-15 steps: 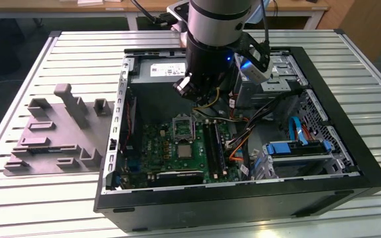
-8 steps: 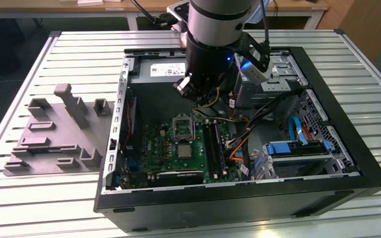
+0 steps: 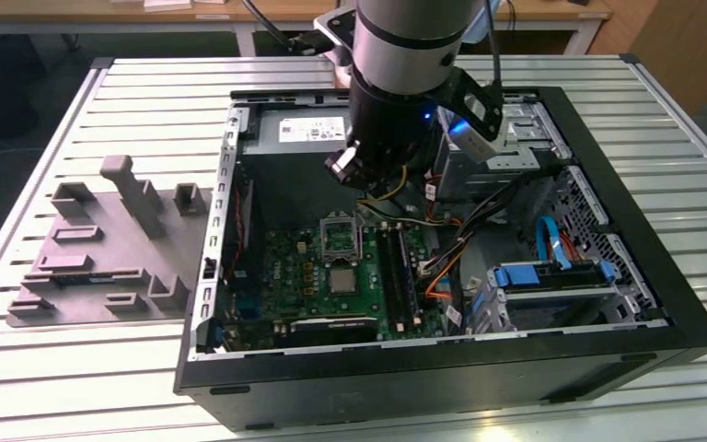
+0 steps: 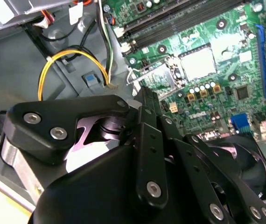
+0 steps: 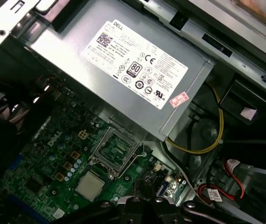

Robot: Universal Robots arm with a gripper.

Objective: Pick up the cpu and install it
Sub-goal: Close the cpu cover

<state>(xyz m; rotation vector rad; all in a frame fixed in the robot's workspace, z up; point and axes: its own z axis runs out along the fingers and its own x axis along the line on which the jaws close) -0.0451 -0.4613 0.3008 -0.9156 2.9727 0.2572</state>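
Observation:
The cpu [image 3: 345,281], a small silvery square with a pale rim, lies flat on the green motherboard [image 3: 286,276] inside the open computer case. It sits right beside the hinged socket frame [image 3: 339,238]. Both wrist views show the cpu [image 5: 89,185] [image 4: 197,64] next to the frame [image 5: 115,151] [image 4: 158,74]. My gripper [image 3: 345,175] hangs above the board, over the grey power supply side of the frame, apart from the cpu. Its black fingers [image 5: 134,202] stand together with nothing between them, and the gripper [image 4: 144,95] points toward the frame.
A grey power supply box [image 5: 137,70] with a white label stands close to the socket. Yellow cables [image 4: 72,58] loop beside it. Memory slots [image 3: 397,272] and a blue-trimmed drive bay [image 3: 550,276] lie on the exterior view's right. A grey fixture [image 3: 108,244] rests on the slatted table outside the case.

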